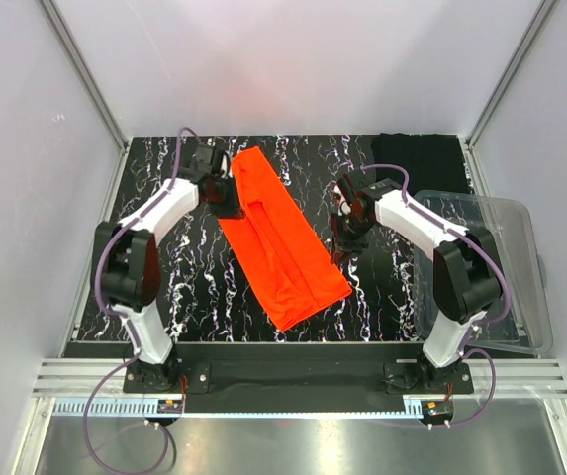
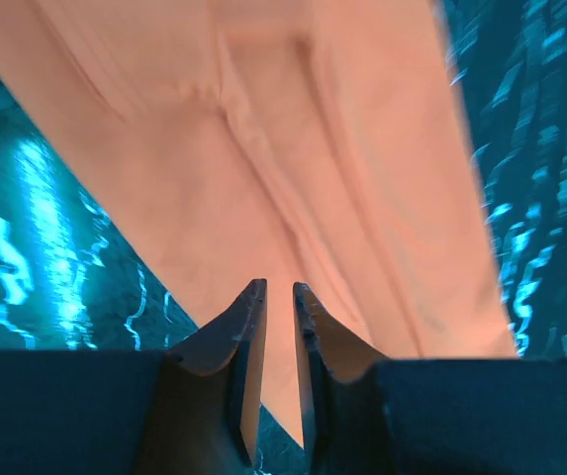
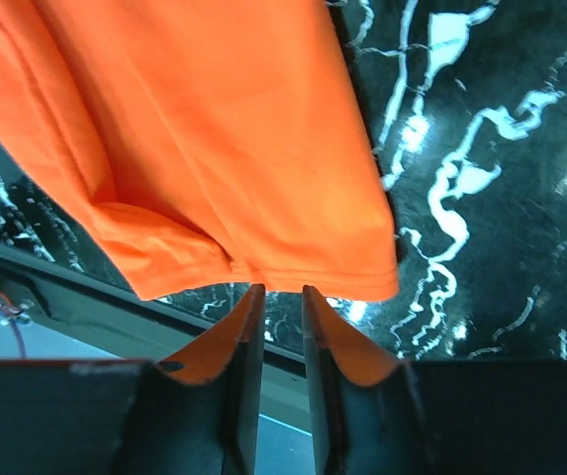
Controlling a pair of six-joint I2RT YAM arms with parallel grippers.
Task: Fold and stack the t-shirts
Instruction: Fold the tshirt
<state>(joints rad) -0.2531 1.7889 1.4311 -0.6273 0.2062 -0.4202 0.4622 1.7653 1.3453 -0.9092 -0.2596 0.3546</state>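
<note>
Overhead: orange-red t-shirt (image 1: 283,242), folded to a long strip, diagonal on table (image 1: 194,287); black t-shirt (image 1: 417,148) well off its far right; left gripper (image 1: 229,206) at its far left edge, right gripper (image 1: 340,247) at its right edge. Left wrist: fingers (image 2: 243,332) narrowly apart over its cloth; grip undeterminable. Right wrist: fingers (image 3: 238,336) narrowly apart at its hem; grip undeterminable.

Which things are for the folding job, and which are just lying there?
For the job: orange shirt.
Just lying there: black shirt, bin.
</note>
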